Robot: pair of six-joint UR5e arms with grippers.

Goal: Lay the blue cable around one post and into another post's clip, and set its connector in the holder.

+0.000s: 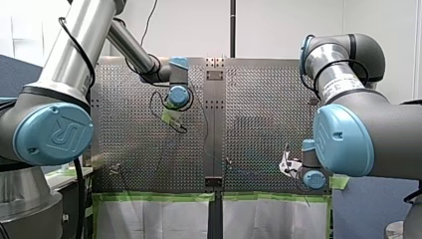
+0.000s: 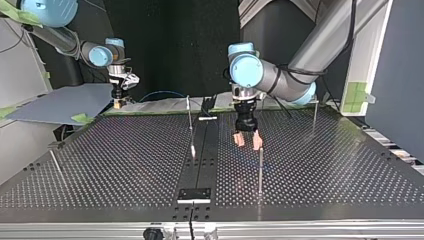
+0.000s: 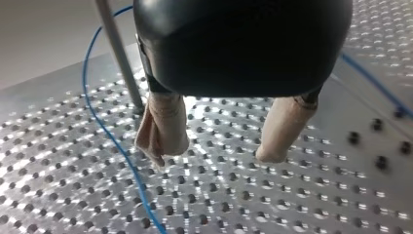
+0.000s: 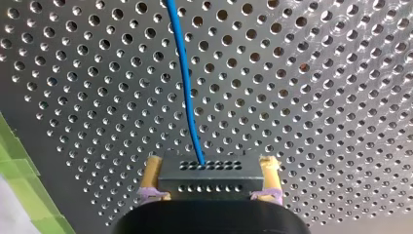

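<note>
Right wrist view: right fingers (image 4: 152, 176) clamp perforated metal connector (image 4: 210, 179); beige left fingers (image 3: 163, 127) gape.

A perforated table (image 2: 325, 165) with a dark centre strip (image 2: 187, 170); green tape (image 1: 154, 197) lines one edge (white sheeting (image 1: 149, 219) hangs below), a grey board (image 2: 60, 105) just beside the table

My left arm (image 2: 320, 45) is reaching over the middle of the surface (image 2: 325, 165), with its wrist bending down. The left gripper (image 2: 247, 141) is pointing straight down, its beige-padded fingers (image 3: 163, 126) standing apart just above the surface. My right arm (image 2: 60, 37) is stretching to the surface's far edge. The right gripper (image 4: 210, 183) is pointing down, its yellow pads (image 4: 152, 173) pinching the connector (image 4: 209, 168).
</note>
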